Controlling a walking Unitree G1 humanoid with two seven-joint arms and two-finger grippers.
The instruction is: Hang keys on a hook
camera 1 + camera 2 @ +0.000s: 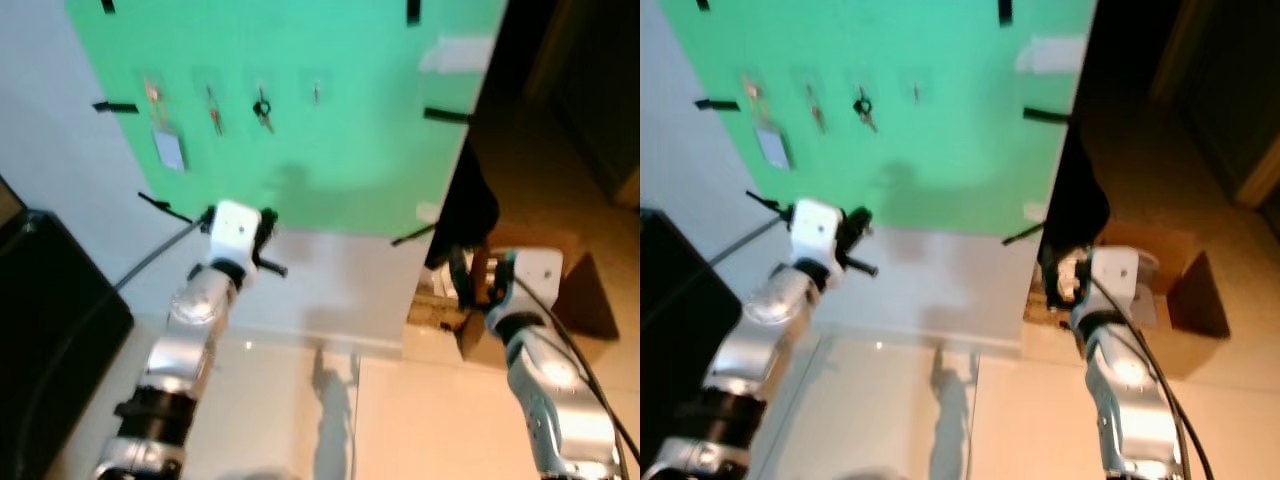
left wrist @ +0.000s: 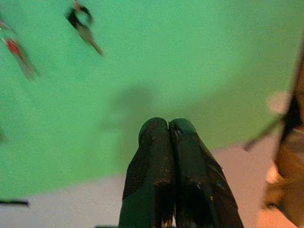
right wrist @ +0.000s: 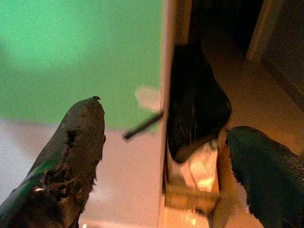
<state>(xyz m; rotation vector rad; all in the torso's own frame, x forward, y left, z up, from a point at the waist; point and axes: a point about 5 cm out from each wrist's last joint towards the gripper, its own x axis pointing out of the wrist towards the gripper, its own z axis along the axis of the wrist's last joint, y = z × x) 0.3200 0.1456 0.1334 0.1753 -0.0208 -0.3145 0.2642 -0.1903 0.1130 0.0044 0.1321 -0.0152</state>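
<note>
A green board [image 1: 330, 150] is fixed to the white wall. On its upper left hang a black-headed key [image 1: 262, 110], a red-marked key [image 1: 214, 112] and a third key with a pale tag [image 1: 168, 148]. To their right sits a small bare hook [image 1: 316, 93]. My left gripper [image 1: 272, 245] is raised below the board, and its fingers [image 2: 156, 142] are pressed shut with nothing visible between them. In the left wrist view the black key [image 2: 83, 26] is above the fingertips. My right gripper [image 1: 478, 280] stands open at the wall's corner, holding nothing.
A black cabinet [image 1: 50, 320] stands at the left. Past the wall's right edge are a black bag [image 1: 470, 210], a cardboard box [image 1: 580, 285] and a dark doorway. Black tape strips [image 1: 445, 115] hold the board's edges. Pale floor tiles lie below.
</note>
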